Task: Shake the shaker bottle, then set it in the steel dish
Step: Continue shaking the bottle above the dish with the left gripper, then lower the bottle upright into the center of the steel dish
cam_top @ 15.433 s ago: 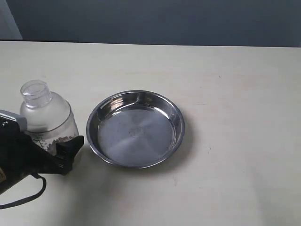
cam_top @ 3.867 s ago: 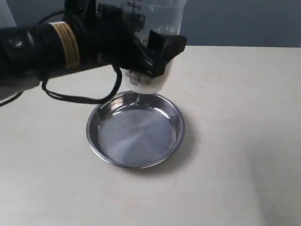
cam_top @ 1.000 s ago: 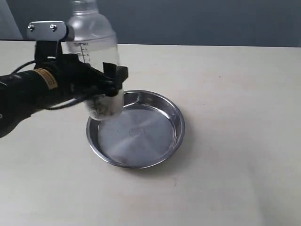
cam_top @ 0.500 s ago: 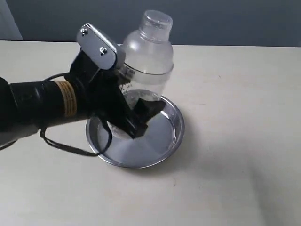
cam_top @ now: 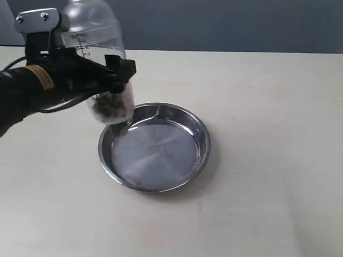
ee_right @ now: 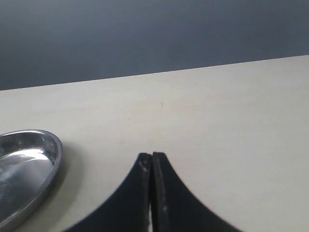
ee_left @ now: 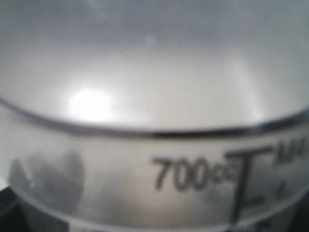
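The clear shaker bottle hangs in the air above the far-left rim of the steel dish, upright and leaning a little left, brown beads piled at its base. My left gripper is shut on the bottle's middle, black fingers on both sides. In the left wrist view the bottle's wall fills the frame, its "700cc" scale mark legible. The dish is bare inside. My right gripper is shut with nothing in it, well above the table to the right of the dish; it does not show in the exterior view.
A cream table spreads around the dish, with a dark wall behind its far edge. The left arm reaches in from the left side, with a metal bracket on its wrist.
The left gripper has swung the bottle from over the dish's middle up and to the left, and from tilted right to tilted a little left. The beads have shifted inside. The dish has not moved.
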Available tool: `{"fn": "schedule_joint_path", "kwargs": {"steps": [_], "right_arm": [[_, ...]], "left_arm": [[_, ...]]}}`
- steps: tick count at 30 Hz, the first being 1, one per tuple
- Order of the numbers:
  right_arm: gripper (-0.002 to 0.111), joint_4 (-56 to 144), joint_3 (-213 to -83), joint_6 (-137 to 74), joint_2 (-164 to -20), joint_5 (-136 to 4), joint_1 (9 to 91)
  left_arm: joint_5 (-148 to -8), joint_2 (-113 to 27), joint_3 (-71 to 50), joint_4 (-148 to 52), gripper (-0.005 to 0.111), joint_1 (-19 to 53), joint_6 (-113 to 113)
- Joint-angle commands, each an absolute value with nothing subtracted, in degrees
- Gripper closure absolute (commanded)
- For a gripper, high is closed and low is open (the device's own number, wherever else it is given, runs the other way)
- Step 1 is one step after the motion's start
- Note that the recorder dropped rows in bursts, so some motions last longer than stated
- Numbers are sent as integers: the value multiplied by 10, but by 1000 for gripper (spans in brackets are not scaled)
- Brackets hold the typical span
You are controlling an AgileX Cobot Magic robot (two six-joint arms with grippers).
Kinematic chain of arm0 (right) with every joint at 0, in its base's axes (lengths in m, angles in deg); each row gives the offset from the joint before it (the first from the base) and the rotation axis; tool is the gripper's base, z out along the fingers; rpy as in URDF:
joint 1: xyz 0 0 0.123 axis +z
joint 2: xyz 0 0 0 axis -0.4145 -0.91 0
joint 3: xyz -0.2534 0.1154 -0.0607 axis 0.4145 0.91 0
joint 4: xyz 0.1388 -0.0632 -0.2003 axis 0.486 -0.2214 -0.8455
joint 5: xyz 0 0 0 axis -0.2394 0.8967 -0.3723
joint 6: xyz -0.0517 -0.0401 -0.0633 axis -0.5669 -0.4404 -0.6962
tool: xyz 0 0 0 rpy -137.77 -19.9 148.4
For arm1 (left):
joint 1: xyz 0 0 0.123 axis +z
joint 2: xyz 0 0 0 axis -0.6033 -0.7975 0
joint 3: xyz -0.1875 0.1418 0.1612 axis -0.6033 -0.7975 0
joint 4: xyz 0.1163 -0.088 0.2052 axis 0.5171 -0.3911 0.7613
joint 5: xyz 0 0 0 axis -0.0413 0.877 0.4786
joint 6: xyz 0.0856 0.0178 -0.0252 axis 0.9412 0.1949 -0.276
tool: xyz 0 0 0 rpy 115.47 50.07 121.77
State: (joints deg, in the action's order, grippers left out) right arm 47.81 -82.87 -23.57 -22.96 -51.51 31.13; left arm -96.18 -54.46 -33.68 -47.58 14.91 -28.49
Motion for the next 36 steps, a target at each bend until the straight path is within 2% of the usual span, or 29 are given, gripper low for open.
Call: {"fn": "schedule_joint_path", "kwargs": {"steps": [1, 3, 6, 11, 17, 21, 23, 28, 33, 36], "right_arm": [[109, 478, -828, -238, -232, -522, 312], [109, 478, -828, -238, -232, -522, 312], [109, 478, -828, -238, -232, -522, 312], [109, 478, -828, -238, -232, -525, 312], [109, 478, -828, -238, -232, -525, 312], [109, 478, -828, -238, -232, -525, 312], [109, 478, -828, -238, -232, -525, 312], [109, 478, -828, -238, -232, -525, 312], [109, 478, -828, -238, -232, -523, 312], [109, 478, -828, -238, -232, -523, 312]], "left_arm": [[-969, -529, -337, -191, 106, 68, -310], [-966, -543, -337, -224, 106, 81, -285], [-988, -567, -337, -415, 106, 108, -289], [-1087, -567, -339, -272, 106, 92, -289], [-1256, -593, -391, -320, 106, 92, -252], [-1402, -588, -369, -386, 106, 94, -175], [-1396, -581, -340, -406, 106, 96, -151], [-1185, -604, -310, -397, 106, 96, -145], [-1276, -663, -353, -399, 106, 96, -145], [-1281, -695, -355, -391, 106, 96, -146]]}}
